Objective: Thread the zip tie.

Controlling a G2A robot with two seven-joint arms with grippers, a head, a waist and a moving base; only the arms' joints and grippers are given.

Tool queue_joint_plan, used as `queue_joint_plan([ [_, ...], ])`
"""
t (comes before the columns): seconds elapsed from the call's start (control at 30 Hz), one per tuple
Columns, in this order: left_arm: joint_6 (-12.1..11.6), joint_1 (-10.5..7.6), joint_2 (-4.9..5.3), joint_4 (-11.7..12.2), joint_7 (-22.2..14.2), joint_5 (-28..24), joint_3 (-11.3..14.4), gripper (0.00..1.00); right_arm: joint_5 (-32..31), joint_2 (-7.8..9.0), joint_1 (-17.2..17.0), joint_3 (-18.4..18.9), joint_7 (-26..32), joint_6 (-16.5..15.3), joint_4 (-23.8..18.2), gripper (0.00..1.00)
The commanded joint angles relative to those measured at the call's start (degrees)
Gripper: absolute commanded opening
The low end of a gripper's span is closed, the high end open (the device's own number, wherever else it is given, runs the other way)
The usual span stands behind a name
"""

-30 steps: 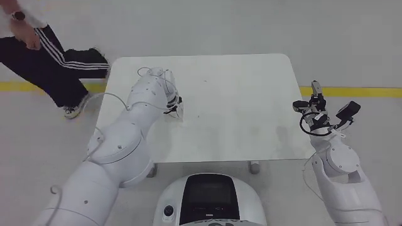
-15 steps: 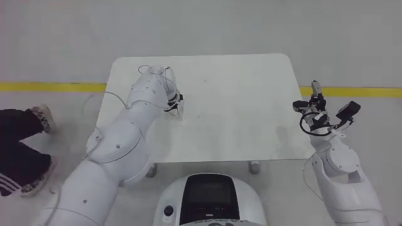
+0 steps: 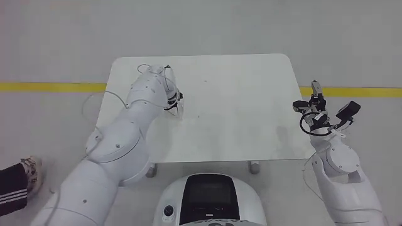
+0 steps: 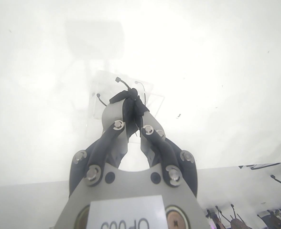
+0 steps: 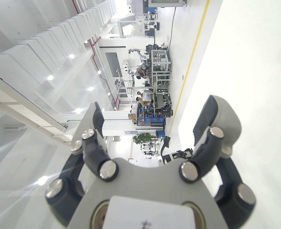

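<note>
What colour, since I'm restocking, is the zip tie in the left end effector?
The zip tie is black, clearest in the left wrist view.

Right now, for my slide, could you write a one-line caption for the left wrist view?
Left gripper shut on a black zip tie at a clear container on the white table.

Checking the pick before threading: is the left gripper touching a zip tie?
Touching. In the left wrist view the left gripper is shut on a black zip tie; its strap runs straight in between the closed pads.
</note>
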Motion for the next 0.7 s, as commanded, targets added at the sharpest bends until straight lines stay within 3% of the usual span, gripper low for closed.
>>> queue_joint_plan([
  [0.0, 0.2, 0.12, -0.02, 0.2, 0.1, 0.1, 0.0, 0.00, 0.0, 0.00, 0.0, 0.0, 0.0, 0.0, 0.0, 1.00],
  [0.3, 1.2, 0.63, -0.07, 0.5, 0.2, 0.0, 0.0, 0.00, 0.0, 0.00, 0.0, 0.0, 0.0, 0.0, 0.0, 1.00],
  [0.33, 1.3, 0.68, -0.07, 0.5, 0.2, 0.1, 0.0, 0.03, 0.0, 0.00, 0.0, 0.0, 0.0, 0.0, 0.0, 1.00],
  [0.4, 1.4, 0.75, -0.04, 0.6, 0.2, 0.1, 0.0, 0.18, 0.0, 0.00, 0.0, 0.0, 0.0, 0.0, 0.0, 1.00],
  [0.47, 1.5, 0.80, -0.01, 0.7, 0.1, 0.1, 0.0, 0.25, 0.0, 0.00, 0.0, 0.0, 0.0, 0.0, 0.0, 1.00],
  [0.67, 1.7, 0.88, 0.10, 0.7, 0.0, -0.1, 0.0, 0.30, 0.0, 0.00, 0.0, 0.0, 0.0, 0.0, 0.0, 1.00],
])
